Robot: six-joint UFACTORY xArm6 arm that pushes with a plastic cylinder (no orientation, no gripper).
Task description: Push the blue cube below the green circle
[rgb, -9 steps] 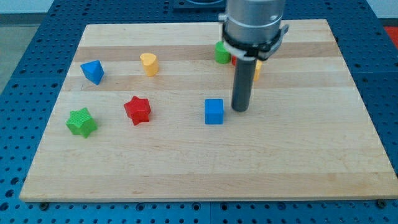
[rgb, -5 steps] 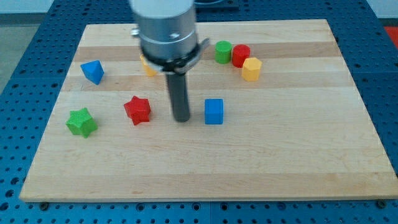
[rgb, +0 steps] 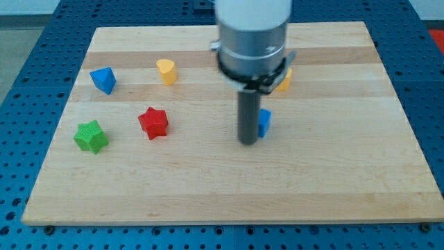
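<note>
Blue cube (rgb: 264, 123) against my tip's (rgb: 248, 142) right.

My tip (rgb: 248, 142) touching blue cube (rgb: 264, 123) on its left; green circle apparently hidden behind arm.

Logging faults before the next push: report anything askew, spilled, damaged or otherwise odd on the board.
Nothing stands out. My tip sits against the blue cube on its left. The red star, green star, yellow heart and blue block rest flat on the undamaged wooden board. The arm hides the green circle.
</note>
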